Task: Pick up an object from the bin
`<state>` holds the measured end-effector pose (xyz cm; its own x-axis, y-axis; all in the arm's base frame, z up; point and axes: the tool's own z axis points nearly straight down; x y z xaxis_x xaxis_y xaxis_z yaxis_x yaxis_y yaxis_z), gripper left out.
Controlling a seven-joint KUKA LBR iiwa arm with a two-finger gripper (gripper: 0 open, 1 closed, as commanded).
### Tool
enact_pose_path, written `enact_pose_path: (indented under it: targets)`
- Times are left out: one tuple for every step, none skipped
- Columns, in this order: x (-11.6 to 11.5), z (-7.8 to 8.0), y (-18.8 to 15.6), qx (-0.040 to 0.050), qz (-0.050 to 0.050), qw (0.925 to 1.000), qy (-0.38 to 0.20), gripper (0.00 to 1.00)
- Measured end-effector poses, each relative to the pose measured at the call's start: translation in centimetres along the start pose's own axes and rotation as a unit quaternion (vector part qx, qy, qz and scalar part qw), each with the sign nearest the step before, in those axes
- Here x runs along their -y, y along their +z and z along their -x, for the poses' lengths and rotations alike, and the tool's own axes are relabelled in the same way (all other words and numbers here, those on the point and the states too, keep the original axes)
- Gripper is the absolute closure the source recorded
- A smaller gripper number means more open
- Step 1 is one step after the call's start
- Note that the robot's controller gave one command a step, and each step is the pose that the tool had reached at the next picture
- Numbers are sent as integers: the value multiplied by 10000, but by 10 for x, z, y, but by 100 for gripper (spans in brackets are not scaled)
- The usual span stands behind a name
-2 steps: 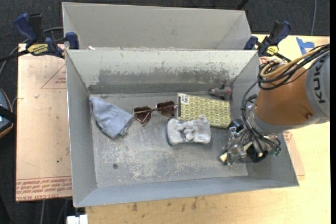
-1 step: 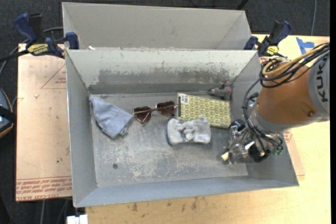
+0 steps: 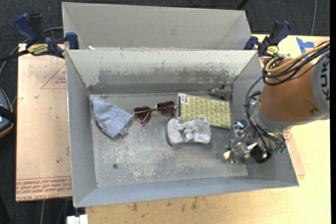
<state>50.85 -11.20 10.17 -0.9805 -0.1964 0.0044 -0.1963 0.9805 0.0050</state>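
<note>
Where the arm (image 3: 286,99) comes in from the right, its hand (image 3: 239,148) sits low over the floor of the bin (image 3: 157,168), close to the front right corner, with bare grey metal beneath it. Hand state: cannot tell whether spread or pressed together, as the dark parts and cables at the wrist crowd it. Nearest thing: a pale grey-white crumpled lump (image 3: 188,131), soft-looking, mid-floor, left of the hand and apart from it. Behind the lump, at its back edge, lies a flat yellow-green patterned box (image 3: 206,109), up and left of the hand, also apart from it. Left of the box, just beside it, are sunglasses (image 3: 155,112) with reddish-brown lenses, lenses toward the front. Further left, near the left wall, is a crumpled grey cloth (image 3: 110,118), well apart from the hand. At the foot of the back wall, toward the right back corner, is a small dark item (image 3: 221,92); its kind cannot be told.
</note>
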Motion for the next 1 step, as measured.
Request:
enact_pose_path:
  targets:
    - [-1, 0, -22, -6, 3, 10000, 3, 100]
